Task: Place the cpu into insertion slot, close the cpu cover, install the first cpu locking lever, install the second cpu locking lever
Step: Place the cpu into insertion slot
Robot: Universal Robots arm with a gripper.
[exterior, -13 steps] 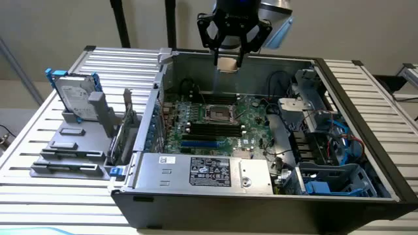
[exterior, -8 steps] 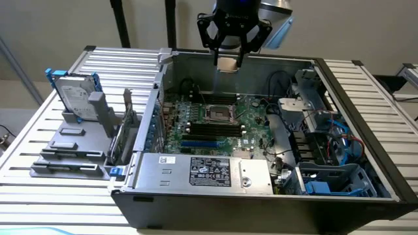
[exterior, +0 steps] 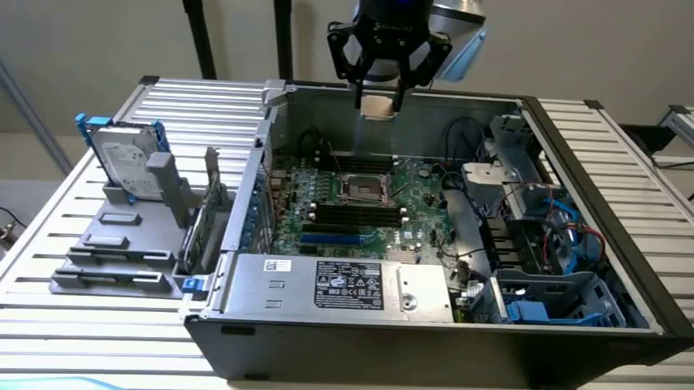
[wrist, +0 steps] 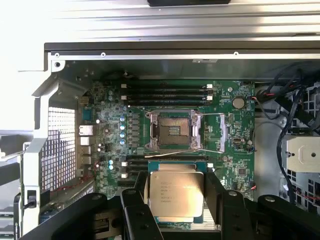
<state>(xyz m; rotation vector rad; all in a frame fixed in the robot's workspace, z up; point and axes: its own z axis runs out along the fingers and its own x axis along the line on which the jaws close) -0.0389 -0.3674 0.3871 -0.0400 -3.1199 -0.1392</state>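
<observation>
Where the gripper is hanging: the gripper (exterior: 379,104) is hovering above the open computer case (exterior: 607,203), over the motherboard and well apart from the board below.
Fingers: the fingers (wrist: 135,210) are standing wide and pinching the cpu by two opposite edges.
Cpu: the cpu (exterior: 379,106) is sitting between the fingers, up in the air and touching nothing else; in the wrist view its pale metal face (wrist: 176,194) is showing, with faint print on it.
Insertion slot: the insertion slot (exterior: 363,188) is lying uncovered amid the green motherboard (exterior: 418,195), its dark centre (wrist: 171,131) showing inside a silvery rim.
Cpu cover: the cpu cover (wrist: 198,127) is appearing swung off the slot and standing at its side; thin wire levers are lying loose around it.
Memory slots: long black memory slots (exterior: 358,215) are running on the near side of the slot.
Power supply: a grey power supply (exterior: 325,284) with a label is sitting along the case's near edge.
Counter: the slatted counter (exterior: 97,325) is carrying the case and, toward the exterior view's left, a hard drive (exterior: 125,158) standing upright in a grey holder.
</observation>
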